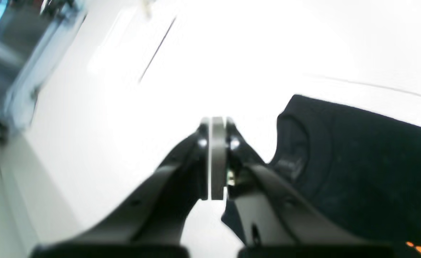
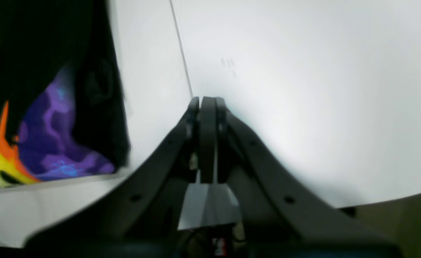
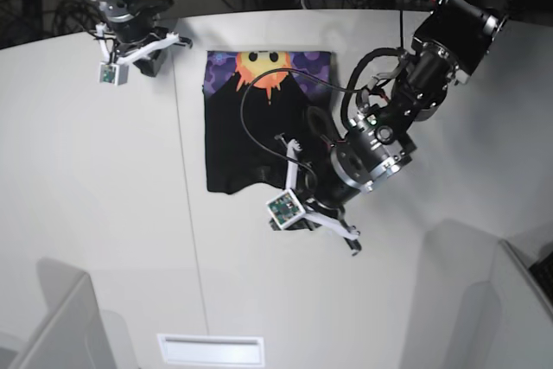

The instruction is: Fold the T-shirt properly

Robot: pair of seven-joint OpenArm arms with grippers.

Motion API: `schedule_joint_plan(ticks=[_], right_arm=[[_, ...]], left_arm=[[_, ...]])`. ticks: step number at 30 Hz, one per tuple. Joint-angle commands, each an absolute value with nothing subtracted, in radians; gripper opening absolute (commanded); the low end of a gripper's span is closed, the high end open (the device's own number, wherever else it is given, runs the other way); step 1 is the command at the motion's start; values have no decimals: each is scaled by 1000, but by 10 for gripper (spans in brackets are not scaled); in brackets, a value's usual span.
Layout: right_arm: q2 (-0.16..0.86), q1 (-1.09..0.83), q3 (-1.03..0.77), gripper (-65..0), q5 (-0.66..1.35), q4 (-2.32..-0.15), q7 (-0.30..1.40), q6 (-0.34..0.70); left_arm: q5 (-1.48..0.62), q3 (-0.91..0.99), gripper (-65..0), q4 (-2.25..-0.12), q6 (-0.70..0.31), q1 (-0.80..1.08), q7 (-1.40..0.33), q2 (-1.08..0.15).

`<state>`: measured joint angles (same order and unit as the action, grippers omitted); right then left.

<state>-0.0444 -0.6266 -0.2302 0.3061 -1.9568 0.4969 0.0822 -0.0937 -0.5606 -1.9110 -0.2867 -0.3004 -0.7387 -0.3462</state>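
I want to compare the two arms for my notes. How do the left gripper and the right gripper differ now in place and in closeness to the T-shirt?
Place: the left gripper is at the T-shirt's lower edge; the right gripper sits at the table's far corner.
Closeness: the left gripper hangs over the shirt's edge; the right gripper is clearly beside it, over bare table.
Shared: both are shut and hold nothing.
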Motion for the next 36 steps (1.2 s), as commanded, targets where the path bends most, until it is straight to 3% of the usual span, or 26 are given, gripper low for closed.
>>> schedule_joint_plan(ticks=[1, 4, 8, 14, 25, 31, 36], right_arm=[[-39, -630, -240, -650, 308, -1975, 466, 85], [-5, -662, -237, -650, 305, -1975, 367, 85], [48, -702, -231, -650, 262, -1975, 297, 87], [74, -783, -242, -650, 252, -2005, 289, 185], [101, -993, -234, -650, 251, -2015, 297, 199], [137, -1113, -234, -650, 251, -2014, 314, 199], [139, -1175, -231, -650, 249, -2011, 463, 199]], left_arm=[[-97, -529, -650, -1945, -280, -297, -711, -355], [-99, -484, -650, -1971, -280, -236, -697, -404], [-99, -424, -650, -1972, -280, -108, -547, -467], [-97, -226, -650, -1980, -278, 177, -302, -507], [-90, 27, -650, -1972, -278, 641, 136, -509], [-88, 48, -650, -1952, -278, 789, 236, -509], [-1, 24, -650, -1931, -278, 905, 245, -504]])
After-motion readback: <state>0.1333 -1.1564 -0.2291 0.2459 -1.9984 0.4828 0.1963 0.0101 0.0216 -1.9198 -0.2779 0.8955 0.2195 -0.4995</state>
